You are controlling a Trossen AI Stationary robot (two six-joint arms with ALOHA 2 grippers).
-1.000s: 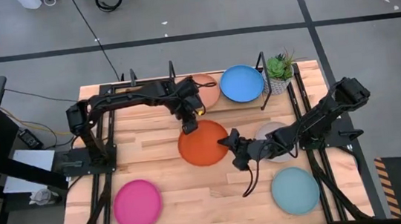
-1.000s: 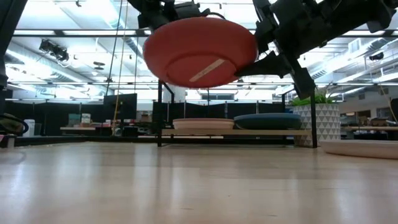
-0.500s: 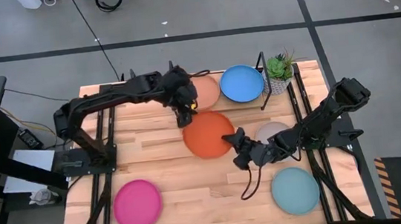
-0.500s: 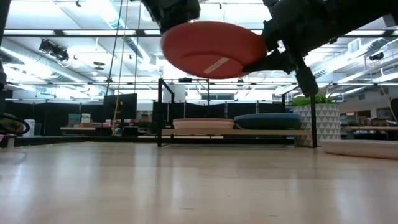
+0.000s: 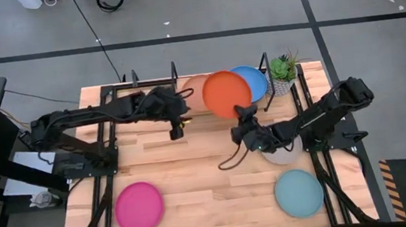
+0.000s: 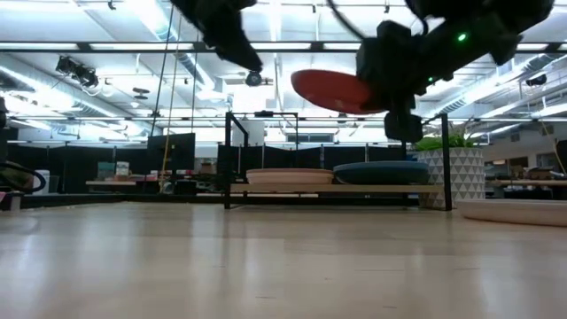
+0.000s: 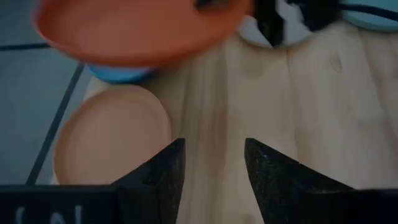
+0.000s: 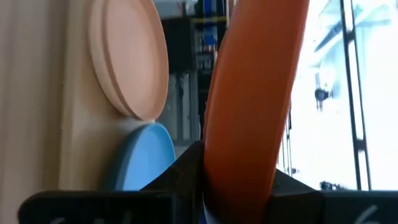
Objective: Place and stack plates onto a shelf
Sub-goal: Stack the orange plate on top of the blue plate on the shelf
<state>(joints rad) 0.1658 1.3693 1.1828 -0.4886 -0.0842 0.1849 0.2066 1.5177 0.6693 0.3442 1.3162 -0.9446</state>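
A pale wood tabletop (image 5: pixel 194 175) fills the centre of the overhead frame, with the black rod shelf (image 5: pixel 265 68) along its upper edge and two dark arms reaching in from either side. The right claw (image 5: pixel 245 116), right of centre, is clamped on the near rim of the orange plate (image 5: pixel 227 93), which hangs in the air over the shelf, overlapping the tan plate (image 5: pixel 195 92) and the blue plate (image 5: pixel 254 82) lying side by side on the shelf's wood base. From table height the orange plate shows near level, tipped slightly, above both shelved plates and clear of them. The left claw (image 5: pixel 176 128), left of centre and near the shelf's left end, stands with its fingers (image 7: pixel 158 180) apart and nothing between them; its own camera looks past them at bare wood, the tan plate and the orange plate beyond.

A grey plate (image 5: pixel 281 149) lies on the tabletop right of centre, partly under the right arm. A light teal plate (image 5: pixel 299 192) sits in the lower right and a magenta plate (image 5: pixel 139 207) in the lower left, well apart. A small potted plant (image 5: pixel 282 70) stands at the upper right corner, just beside the shelf's right post.
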